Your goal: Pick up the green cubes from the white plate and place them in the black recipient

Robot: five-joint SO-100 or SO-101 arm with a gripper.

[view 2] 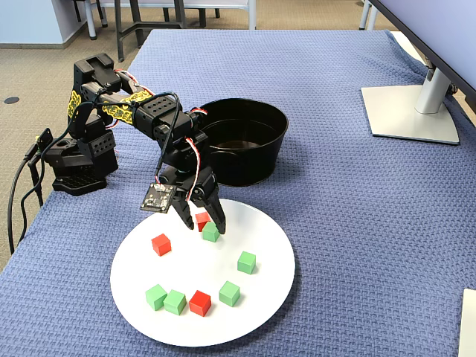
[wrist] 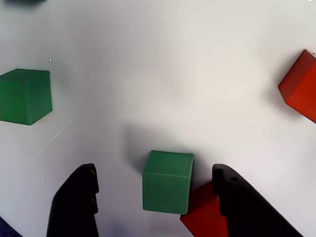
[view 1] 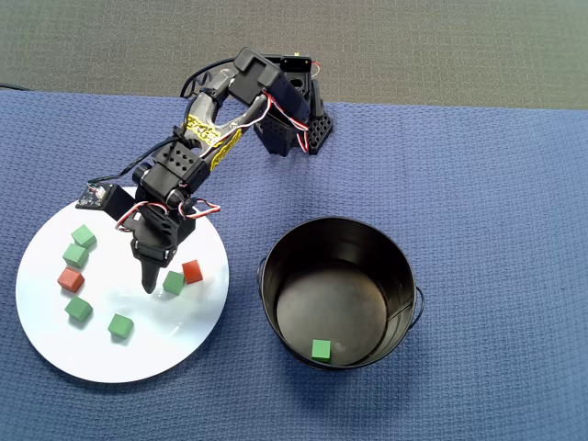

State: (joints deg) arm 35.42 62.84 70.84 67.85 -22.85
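Observation:
The white plate (view 1: 165, 342) lies at the left in the overhead view and holds several green cubes and red ones. My gripper (view 1: 161, 278) hangs open just above the plate. One green cube (wrist: 168, 181) stands between its fingers (wrist: 79, 200), nearer the right one, and neither finger touches it. The same green cube (view 2: 210, 233) sits below the gripper (view 2: 204, 225) in the fixed view. A red cube (wrist: 205, 216) touches this green cube's right side, partly behind the right finger. Right of the plate stands the black recipient (view 1: 397, 276) with one green cube (view 1: 321, 349) on its floor.
Other green cubes (view 1: 79, 310) lie on the plate's left and front parts, with a red cube (view 1: 71, 278) among them. Another red cube (view 2: 161, 244) sits near the gripper. The arm's base (view 2: 78, 160) stands at the blue cloth's edge. A monitor foot (view 2: 409, 111) is far right.

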